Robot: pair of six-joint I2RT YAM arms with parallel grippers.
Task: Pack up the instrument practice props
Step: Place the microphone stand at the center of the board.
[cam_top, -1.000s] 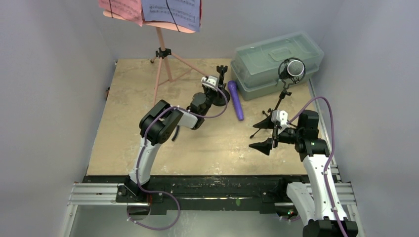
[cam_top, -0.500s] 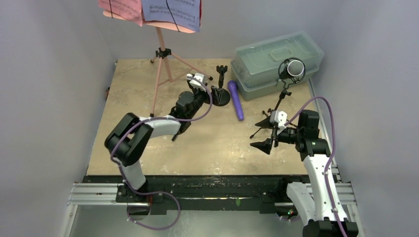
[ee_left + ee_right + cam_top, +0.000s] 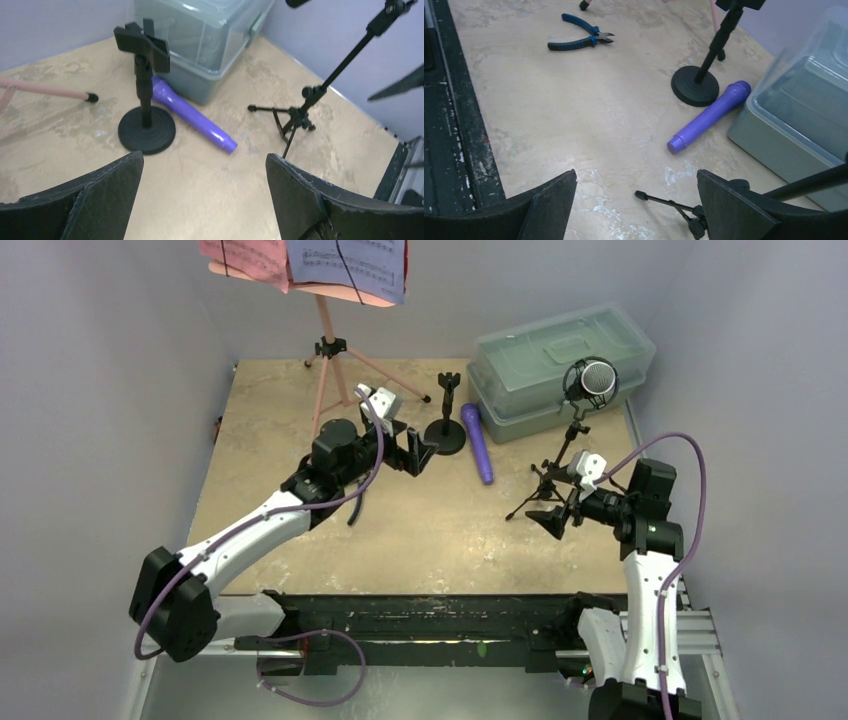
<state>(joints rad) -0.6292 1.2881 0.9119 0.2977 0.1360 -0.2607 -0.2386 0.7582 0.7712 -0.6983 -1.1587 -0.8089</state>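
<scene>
The pink tripod music rack (image 3: 322, 340) stands at the back and carries red and lavender music sheets (image 3: 345, 258). A black round-base mic support (image 3: 445, 432) (image 3: 146, 131) stands empty, and the purple mic (image 3: 478, 445) (image 3: 196, 118) (image 3: 709, 117) lies beside it. The black silver-headed mic (image 3: 592, 380) sits on a black tripod support (image 3: 558, 462) (image 3: 296, 114). My left gripper (image 3: 417, 452) (image 3: 204, 157) is open and empty, just left of the round base. My right gripper (image 3: 553, 502) (image 3: 636, 174) is open and empty, well above the table by the tripod.
A translucent greenish lidded box (image 3: 560, 360) (image 3: 210, 45) (image 3: 799, 115) stands at the back right, behind both mics. Blue-handled pliers (image 3: 579, 37) lie on the table near my left forearm. A pink tripod foot (image 3: 91, 97) rests left of the round base. Walls enclose the table.
My left gripper has opened and drawn back leftward from the round-base mic support, its arm stretching out low. My right gripper has shifted slightly right, by the tripod.
</scene>
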